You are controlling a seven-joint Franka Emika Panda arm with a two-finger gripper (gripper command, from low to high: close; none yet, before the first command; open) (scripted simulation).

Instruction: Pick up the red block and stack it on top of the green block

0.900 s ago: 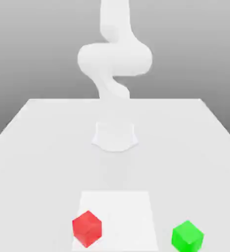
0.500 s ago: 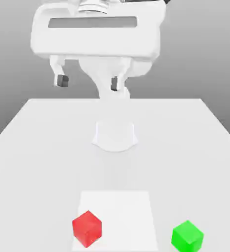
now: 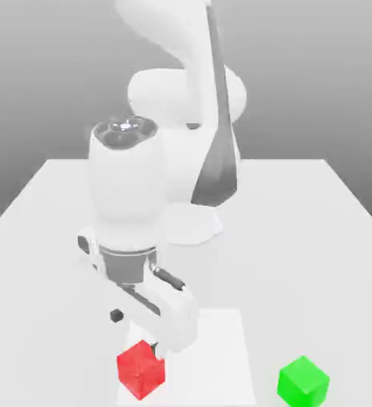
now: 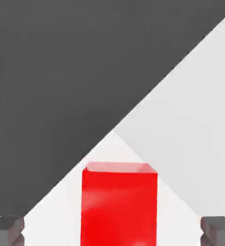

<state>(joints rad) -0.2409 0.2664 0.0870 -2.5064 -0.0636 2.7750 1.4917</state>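
The red block [image 3: 141,370] sits on the table near the front, toward the exterior view's left. My gripper [image 3: 137,334] hangs low just above and behind it, open, with one dark fingertip [image 3: 116,315] showing. In the hand view the red block [image 4: 119,202] lies between my two dark fingertips [image 4: 6,230], which stand wide apart and clear of its sides. The green block [image 3: 303,381] rests on the table at the exterior view's front right, well away from my gripper.
The white table [image 3: 300,238] carries a lighter square patch [image 3: 221,350] under the red block. My arm's round base [image 3: 197,226] stands at the table's middle. The table's front edge runs close behind the red block in the hand view.
My hand has swung down from high above the table to just over the red block, fingers still apart. Neither block has moved.
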